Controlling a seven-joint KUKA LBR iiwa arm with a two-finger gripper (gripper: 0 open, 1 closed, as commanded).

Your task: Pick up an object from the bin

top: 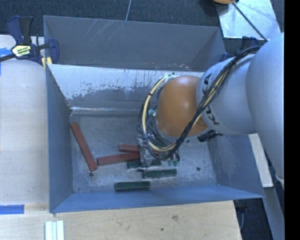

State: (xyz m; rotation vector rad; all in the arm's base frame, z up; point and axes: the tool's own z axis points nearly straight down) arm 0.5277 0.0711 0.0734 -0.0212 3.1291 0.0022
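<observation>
Orange wrist cover point(177, 106) on the grey arm hangs low in the grey metal bin point(60, 134), hiding most of the gripper point(151, 160); whether it is apart or together cannot be told. It stands at the floor's front middle, just over a short dark green flat bar point(160, 173), beside a reddish-brown flat bar point(115, 159). A shorter reddish-brown piece point(129, 147) lies behind, a second dark green bar point(132, 186) by the front wall, a long reddish-brown strip point(83, 146) slanting at left
</observation>
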